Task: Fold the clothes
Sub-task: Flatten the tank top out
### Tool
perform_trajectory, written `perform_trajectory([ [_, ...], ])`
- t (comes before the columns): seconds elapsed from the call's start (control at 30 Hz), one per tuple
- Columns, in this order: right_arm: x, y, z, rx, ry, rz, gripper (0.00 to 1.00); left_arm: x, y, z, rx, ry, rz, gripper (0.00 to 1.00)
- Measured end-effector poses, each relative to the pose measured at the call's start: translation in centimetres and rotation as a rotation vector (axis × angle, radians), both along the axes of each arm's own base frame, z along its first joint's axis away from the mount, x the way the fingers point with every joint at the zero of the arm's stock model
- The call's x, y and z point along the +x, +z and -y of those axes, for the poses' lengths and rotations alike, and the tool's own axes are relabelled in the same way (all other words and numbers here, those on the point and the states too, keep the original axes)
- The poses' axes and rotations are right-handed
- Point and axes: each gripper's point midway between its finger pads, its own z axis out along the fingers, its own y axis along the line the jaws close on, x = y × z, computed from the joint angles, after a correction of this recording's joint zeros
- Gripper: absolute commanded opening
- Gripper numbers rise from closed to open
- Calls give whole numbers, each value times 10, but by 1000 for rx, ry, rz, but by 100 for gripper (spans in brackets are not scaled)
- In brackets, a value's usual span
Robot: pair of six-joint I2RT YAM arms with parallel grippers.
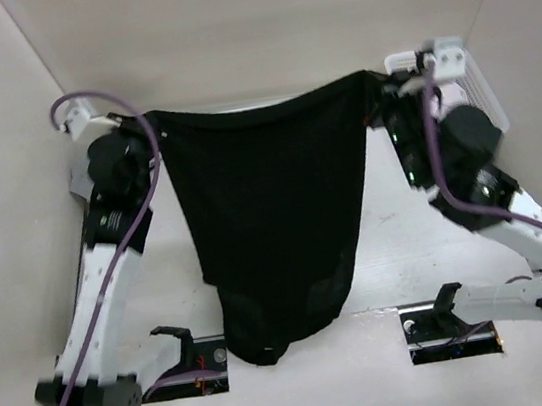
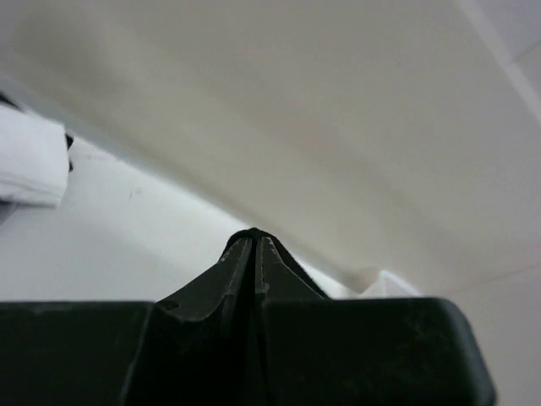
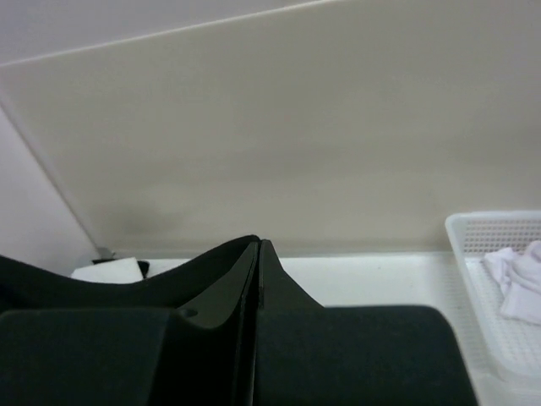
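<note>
The clothes [image 1: 272,213], one black sleeveless garment, hang stretched between my two grippers, with the top hem taut across the back of the table. The lower end trails toward the near edge between the arm bases. My left gripper [image 1: 151,122] is shut on the garment's left top corner. In the left wrist view its jaws [image 2: 254,238] are pressed together with a sliver of black fabric at the tips. My right gripper [image 1: 373,83] is shut on the right top corner. In the right wrist view black fabric [image 3: 84,292] runs leftward from the closed jaws [image 3: 259,245].
A white mesh basket [image 1: 483,92] stands at the far right and holds pale cloths [image 3: 520,271]. A white cloth [image 2: 30,161] lies at the left near the back wall. Beige walls enclose the table on three sides.
</note>
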Motion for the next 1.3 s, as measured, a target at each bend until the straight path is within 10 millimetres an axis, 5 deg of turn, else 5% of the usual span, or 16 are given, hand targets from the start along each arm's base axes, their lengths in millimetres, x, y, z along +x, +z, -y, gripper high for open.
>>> perform_trajectory([
  [0.1, 75, -23, 16, 25, -26, -76, 0, 58, -47, 4, -5, -8, -138, 3],
  [0.17, 125, -34, 24, 61, -25, -143, 0, 93, -59, 7, -24, -27, -186, 3],
  [0.3, 187, -26, 15, 131, 42, -213, 0, 141, -27, 14, -74, -85, -149, 3],
  [0.4, 191, 8, 4, 171, 115, -185, 0, 141, 31, 11, -92, -112, -36, 4],
  [0.53, 159, 61, 6, 213, 180, -87, 0, 108, 107, -1, -95, -126, 147, 4],
  [0.6, 139, 74, 13, 225, 192, -59, 0, 88, 126, -7, -93, -122, 202, 4],
  [0.7, 118, 64, 20, 228, 196, -70, 0, 65, 124, -16, -95, -110, 233, 5],
  [0.77, 109, 40, 20, 224, 198, -106, 0, 59, 105, -18, -97, -108, 214, 5],
  [0.83, 102, -3, 18, 214, 194, -172, 0, 56, 65, -17, -103, -109, 155, 5],
  [0.97, 69, -131, 1, 169, 220, -369, 0, 33, -71, -3, -117, -128, -72, 5],
  [1.1, 10, -258, -7, 125, 261, -558, 0, -29, -187, 14, -109, -173, -263, 3],
  [1.2, -41, -328, -8, 135, 311, -650, 0, -83, -230, 10, -120, -171, -283, 3],
  [1.3, -91, -376, -16, 165, 401, -747, 0, -121, -243, 6, -157, -168, -244, 1],
])
